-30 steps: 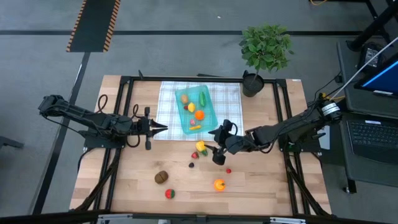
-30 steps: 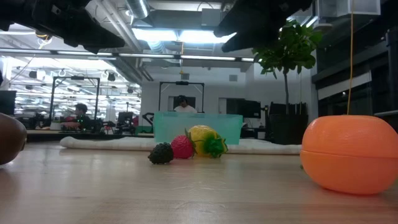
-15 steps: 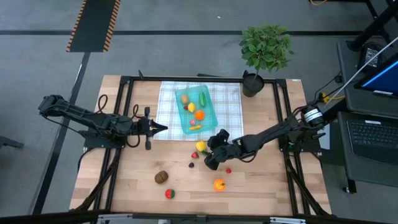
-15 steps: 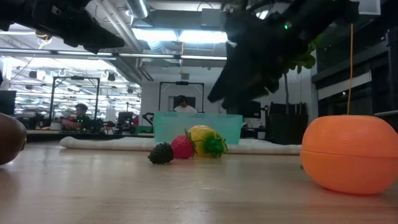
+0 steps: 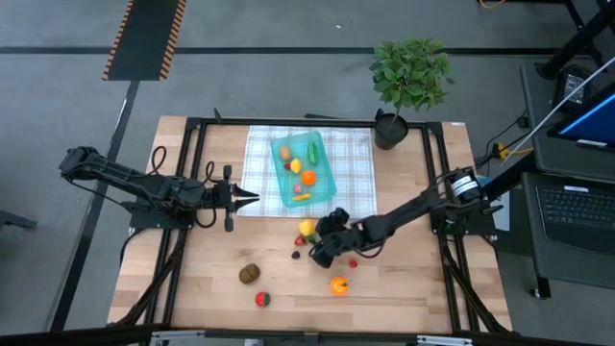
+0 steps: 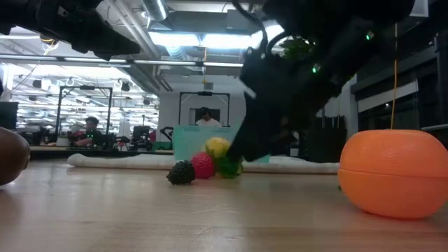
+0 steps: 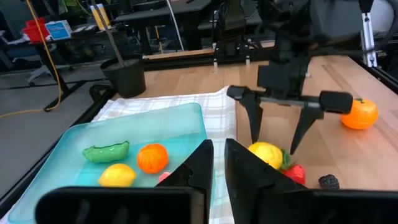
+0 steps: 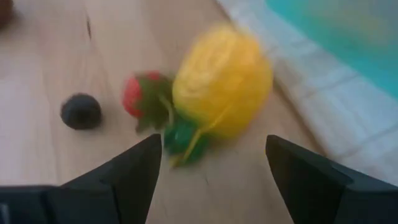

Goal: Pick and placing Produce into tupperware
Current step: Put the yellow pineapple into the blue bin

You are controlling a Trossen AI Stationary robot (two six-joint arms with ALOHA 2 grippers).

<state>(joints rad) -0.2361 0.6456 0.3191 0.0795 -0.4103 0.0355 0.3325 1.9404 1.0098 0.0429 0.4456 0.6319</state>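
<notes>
Right gripper fingers spread wide, poised over yellow pineapple on table near cloth edge. Tupperware on cloth. Left gripper pinched closed, empty, beside tupperware.

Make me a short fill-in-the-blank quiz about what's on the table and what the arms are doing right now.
1. The right gripper hangs open over the ___ fruit.
2. The tupperware sits on a checked ___.
3. The left gripper waits beside the tupperware with its fingers ___.

Missing words: yellow; cloth; shut
</notes>
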